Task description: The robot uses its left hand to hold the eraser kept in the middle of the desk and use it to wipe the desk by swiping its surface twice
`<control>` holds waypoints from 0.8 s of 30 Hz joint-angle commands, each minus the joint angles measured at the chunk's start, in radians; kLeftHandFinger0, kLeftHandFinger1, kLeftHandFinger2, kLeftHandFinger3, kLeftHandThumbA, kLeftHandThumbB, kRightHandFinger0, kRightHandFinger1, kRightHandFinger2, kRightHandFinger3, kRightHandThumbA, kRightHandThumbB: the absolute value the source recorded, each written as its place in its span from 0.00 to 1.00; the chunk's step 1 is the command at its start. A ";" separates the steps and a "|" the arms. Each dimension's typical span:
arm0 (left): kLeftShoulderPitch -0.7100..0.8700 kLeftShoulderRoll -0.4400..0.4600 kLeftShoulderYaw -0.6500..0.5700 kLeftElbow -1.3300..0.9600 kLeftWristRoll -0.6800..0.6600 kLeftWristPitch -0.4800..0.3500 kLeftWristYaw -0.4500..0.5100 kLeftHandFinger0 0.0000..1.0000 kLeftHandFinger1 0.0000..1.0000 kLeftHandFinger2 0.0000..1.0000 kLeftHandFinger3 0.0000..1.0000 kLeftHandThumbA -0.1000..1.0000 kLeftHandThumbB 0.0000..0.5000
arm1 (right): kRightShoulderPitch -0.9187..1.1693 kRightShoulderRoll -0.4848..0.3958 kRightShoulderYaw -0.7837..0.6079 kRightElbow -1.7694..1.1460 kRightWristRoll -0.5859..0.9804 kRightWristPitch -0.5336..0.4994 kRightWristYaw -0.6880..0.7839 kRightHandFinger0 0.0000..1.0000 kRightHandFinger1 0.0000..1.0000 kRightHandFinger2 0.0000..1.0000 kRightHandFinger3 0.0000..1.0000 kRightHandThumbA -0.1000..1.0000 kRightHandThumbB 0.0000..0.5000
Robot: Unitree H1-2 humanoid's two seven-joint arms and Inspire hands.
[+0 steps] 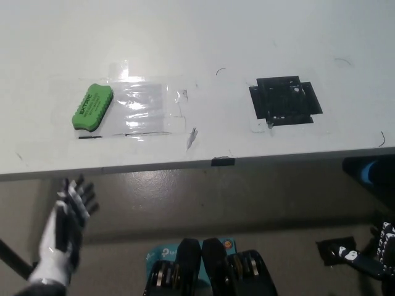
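Left white hand (66, 222) spread, lower left, off desk; green rounded-rectangle foam eraser (92, 107) lies upper left on glossy white desk (203, 37); right hand (384, 243) state unclear.

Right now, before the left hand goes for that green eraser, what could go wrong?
1. The left hand hangs open in front of the desk, higher than its edge; lowered too soon on the way to the eraser, it might catch that edge.
2. The eraser lies tilted beside a patch of clear tape; swiping across it could snag or lift the tape.
3. The eraser sits fairly near the front edge, so a clumsy grasp could nudge it off.
The right hand rests low at the right.
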 commanded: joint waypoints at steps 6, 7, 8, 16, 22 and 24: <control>-0.226 0.267 -0.016 -0.071 -0.166 0.025 0.001 1.00 1.00 1.00 1.00 1.00 0.34 | -0.002 -0.026 -0.009 -0.046 -0.003 0.012 0.004 1.00 1.00 1.00 1.00 1.00 0.14; -0.250 0.286 -0.018 -0.053 -0.167 0.025 -0.004 1.00 1.00 1.00 1.00 1.00 0.35 | -0.001 -0.028 -0.008 -0.045 -0.011 0.012 0.002 1.00 1.00 1.00 1.00 1.00 0.16; -0.295 0.309 -0.020 -0.017 -0.124 0.025 -0.030 1.00 1.00 1.00 1.00 1.00 0.34 | -0.001 -0.028 -0.009 -0.045 -0.006 0.012 0.002 1.00 1.00 1.00 1.00 1.00 0.15; -0.511 0.381 -0.130 0.273 0.042 -0.039 -0.088 1.00 1.00 1.00 1.00 1.00 0.47 | 0.007 -0.032 -0.010 -0.050 0.001 0.012 0.007 1.00 1.00 1.00 1.00 1.00 0.09; -0.678 0.480 -0.379 0.476 0.356 -0.134 -0.079 1.00 1.00 1.00 1.00 1.00 0.24 | -0.003 -0.035 -0.015 -0.046 0.009 0.012 0.009 1.00 1.00 1.00 1.00 1.00 0.09; -0.728 0.530 -0.498 0.536 0.512 -0.223 -0.073 1.00 1.00 1.00 1.00 1.00 0.28 | 0.000 -0.032 -0.014 -0.050 0.007 0.012 0.006 1.00 1.00 1.00 1.00 1.00 0.14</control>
